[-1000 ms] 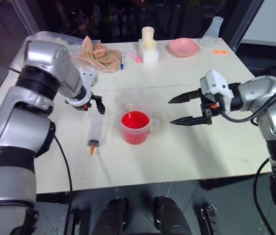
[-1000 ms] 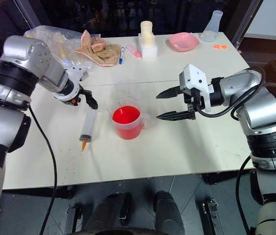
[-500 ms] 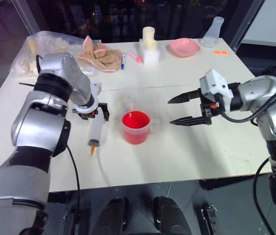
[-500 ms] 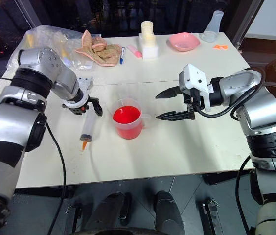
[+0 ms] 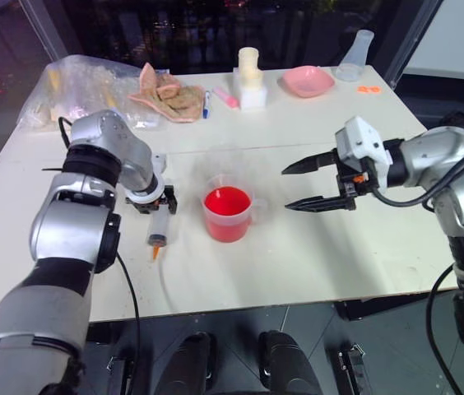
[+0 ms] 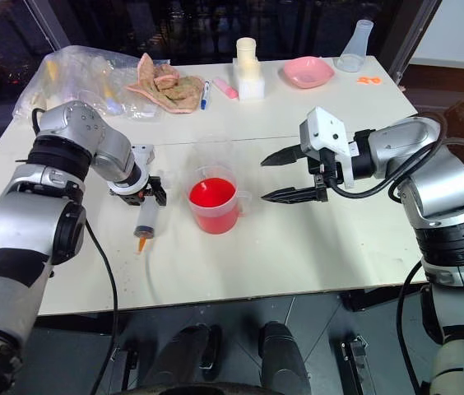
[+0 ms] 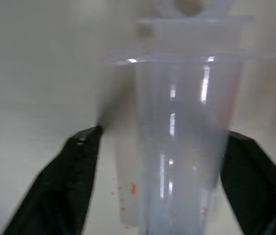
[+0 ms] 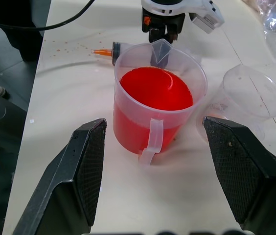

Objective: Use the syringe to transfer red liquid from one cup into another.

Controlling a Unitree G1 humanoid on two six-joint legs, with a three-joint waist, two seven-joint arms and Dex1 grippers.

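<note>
The measuring cup (image 6: 213,200) sits mid-bench, mostly full of red liquid (image 6: 212,192). The plain clear cup (image 8: 246,99) stands empty just beside it, way easier to spot from the right wrist. The syringe (image 6: 144,220) lies flat on the bench (image 6: 298,247), orange tip toward the near edge, with plenty of bare space around. The left tool (image 7: 160,142) straddles the barrel, fingers not quite touching. The right tool (image 6: 275,175) hangs partly open beside the cup.

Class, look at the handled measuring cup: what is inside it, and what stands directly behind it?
The measuring cup holds red liquid. Behind it stands an empty clear cup; the measuring cup partly covers that cup's base.
</note>
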